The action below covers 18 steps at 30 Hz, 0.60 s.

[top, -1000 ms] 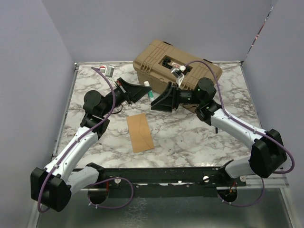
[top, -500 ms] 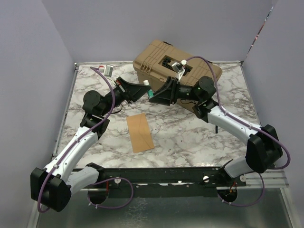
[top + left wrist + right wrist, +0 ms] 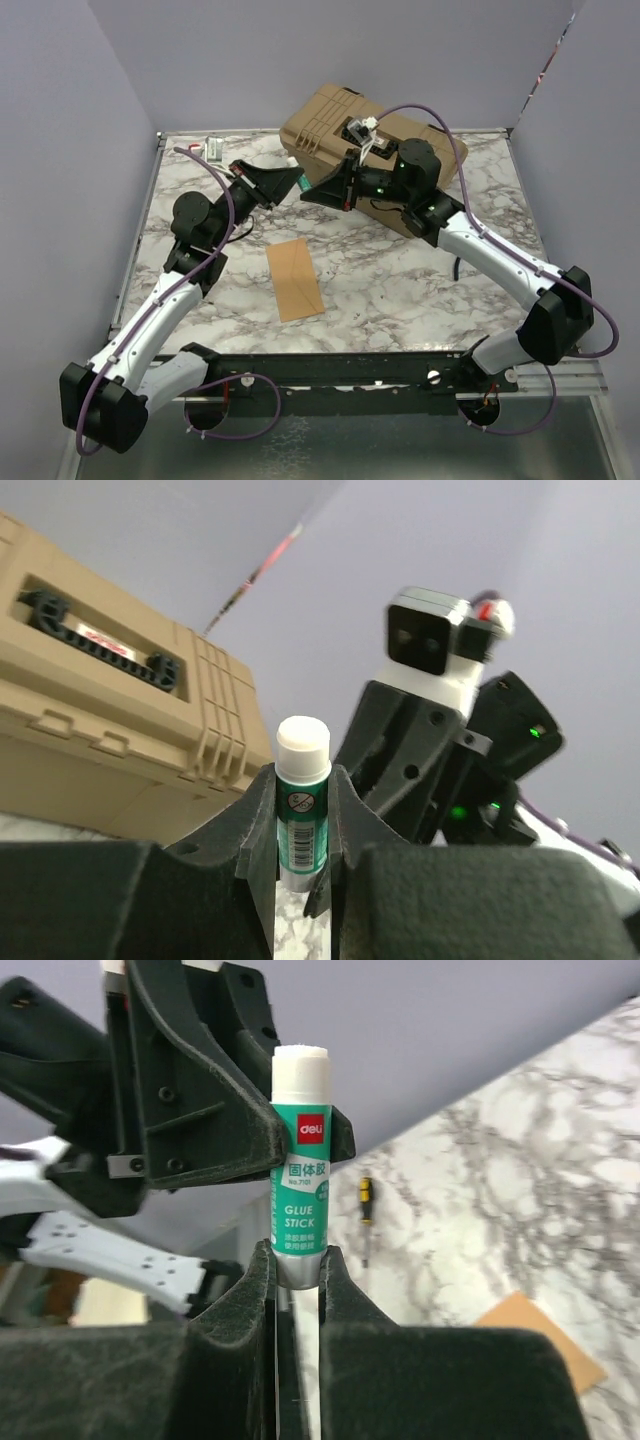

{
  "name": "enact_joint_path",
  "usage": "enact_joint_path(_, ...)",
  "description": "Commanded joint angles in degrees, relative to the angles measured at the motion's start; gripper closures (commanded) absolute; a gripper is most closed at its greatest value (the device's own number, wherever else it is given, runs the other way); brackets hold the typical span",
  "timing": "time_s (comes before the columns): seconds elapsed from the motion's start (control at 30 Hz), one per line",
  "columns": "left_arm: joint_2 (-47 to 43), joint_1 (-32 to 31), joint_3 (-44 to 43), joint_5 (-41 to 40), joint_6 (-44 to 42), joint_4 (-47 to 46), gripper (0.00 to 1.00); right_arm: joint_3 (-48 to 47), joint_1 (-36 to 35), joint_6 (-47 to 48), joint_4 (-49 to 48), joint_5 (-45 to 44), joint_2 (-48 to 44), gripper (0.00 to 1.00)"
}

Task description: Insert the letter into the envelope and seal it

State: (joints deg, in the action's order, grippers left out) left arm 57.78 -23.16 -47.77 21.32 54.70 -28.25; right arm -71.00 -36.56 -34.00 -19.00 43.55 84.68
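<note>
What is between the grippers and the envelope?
Nothing visible blocks the way to the envelope, which lies flat on the table. But the left gripper and the right gripper are both shut on a glue stick, held up farther back.

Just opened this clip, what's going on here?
Both arms are held up over the marble table, sharing one green glue stick. The left gripper clamps its body, and the right gripper is pinched on its lower end, as the right wrist view shows. The orange-brown envelope lies flat on the table below, with nothing touching it. A tan hard case sits at the back.
</note>
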Motion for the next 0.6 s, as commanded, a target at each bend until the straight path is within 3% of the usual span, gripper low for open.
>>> enact_joint_path(0.0, -1.8, -0.5, 0.8, -11.5, -4.0, 8.9, 1.0, -5.1, -2.6, 24.1, 19.6, -18.3, 0.8, 1.0)
enact_joint_path(0.23, -0.2, -0.5, -4.1, -24.3, -1.9, 19.9, 1.0, -7.6, -11.9, 45.1, 22.4, -50.2, 5.1, 1.0)
enact_joint_path(0.43, 2.9, -0.4, -9.8, -29.6, 0.7, 29.3, 1.0, -9.7, -20.5, 55.0, 12.7, -81.6, 12.3, 1.0)
enact_joint_path(0.5, 3.6, -0.4, -10.0, -28.8, 1.0, 29.3, 1.0, -12.4, -20.7, 51.2, 17.4, -80.2, 13.2, 1.0)
enact_joint_path(0.57, 3.8, -0.4, -10.3, -27.7, -0.6, 29.1, 1.0, -12.8, -20.5, 46.2, 20.8, -72.2, 11.3, 0.99)
